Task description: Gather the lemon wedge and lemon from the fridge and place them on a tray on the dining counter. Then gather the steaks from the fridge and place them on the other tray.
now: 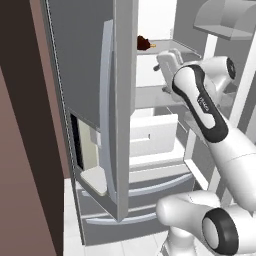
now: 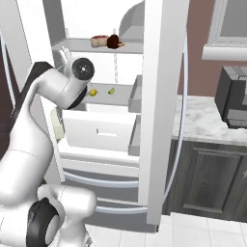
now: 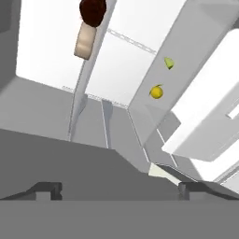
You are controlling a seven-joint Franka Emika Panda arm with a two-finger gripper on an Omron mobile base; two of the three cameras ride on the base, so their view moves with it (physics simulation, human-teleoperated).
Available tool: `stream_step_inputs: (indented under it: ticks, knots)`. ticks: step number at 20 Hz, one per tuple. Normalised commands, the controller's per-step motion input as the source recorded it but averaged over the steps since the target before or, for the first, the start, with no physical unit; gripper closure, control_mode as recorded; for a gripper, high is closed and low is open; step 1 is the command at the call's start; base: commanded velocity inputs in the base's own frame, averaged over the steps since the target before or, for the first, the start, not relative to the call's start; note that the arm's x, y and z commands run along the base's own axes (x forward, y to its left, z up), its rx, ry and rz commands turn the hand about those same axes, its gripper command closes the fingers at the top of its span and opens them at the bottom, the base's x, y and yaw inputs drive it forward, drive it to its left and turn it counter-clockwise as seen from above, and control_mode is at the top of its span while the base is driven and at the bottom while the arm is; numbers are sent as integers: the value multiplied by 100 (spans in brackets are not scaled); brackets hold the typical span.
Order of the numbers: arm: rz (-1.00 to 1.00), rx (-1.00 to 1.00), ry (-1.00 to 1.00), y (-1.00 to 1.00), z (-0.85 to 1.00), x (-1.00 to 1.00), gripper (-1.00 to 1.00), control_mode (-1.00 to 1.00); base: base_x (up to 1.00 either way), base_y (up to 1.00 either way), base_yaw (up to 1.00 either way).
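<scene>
Looming closest in both base views, white arm (image 1: pixel 210 120), elbow bent, reaching into the open fridge (image 2: pixel 159 96). Behind it, fridge doors swung wide, white interior lit, pale drawer (image 2: pixel 99 130) low in the compartment beneath the shelves. Right of the fridge in the right base view, grey-veined marble counter (image 2: pixel 202 120) over dark cabinet doors, with a black appliance (image 2: pixel 234 99) at its back edge.

Gripper (image 3: pixel 119 189) seen from the hand view with both dark fingertips (image 3: pixel 46 189) set far apart, jaws spread wide, pinching nothing, hanging clear of the shelves.

On the upper shelf, near its front edge, two steaks: a pale reddish one (image 2: pixel 100 41) and, just beside it, a darker brown one (image 2: pixel 114 42). On the shelf below, set back from its front edge, lemon (image 2: pixel 93 92) resting left of the lemon wedge (image 2: pixel 111 90), the two close together but apart. Same pair visible in the hand view, lemon (image 3: pixel 156 92) round and yellow, wedge (image 3: pixel 169 63) smaller and greener, both well clear of the fingertips.
</scene>
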Motion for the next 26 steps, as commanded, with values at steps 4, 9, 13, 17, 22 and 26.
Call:
stream_step_inputs:
  ticks: [4, 9, 13, 17, 22, 26]
  knots:
    - [13, 9, 2, 45, -12, 54, -100, -100, 0, 0, 0]
    - [10, 6, 0, 43, -4, 44, -100, -100, 0, 0, 0]
    - [11, 4, 0, 41, -1, 31, -100, -100, 0, 0, 0]
    - [15, 1, 0, 34, 0, -1, -100, -100, 0, 0, 0]
    - [21, 1, -1, 26, 0, -35, -100, -100, 0, 0, 0]
    - [22, 0, -3, 29, 0, -47, -100, -100, 0, 0, 0]
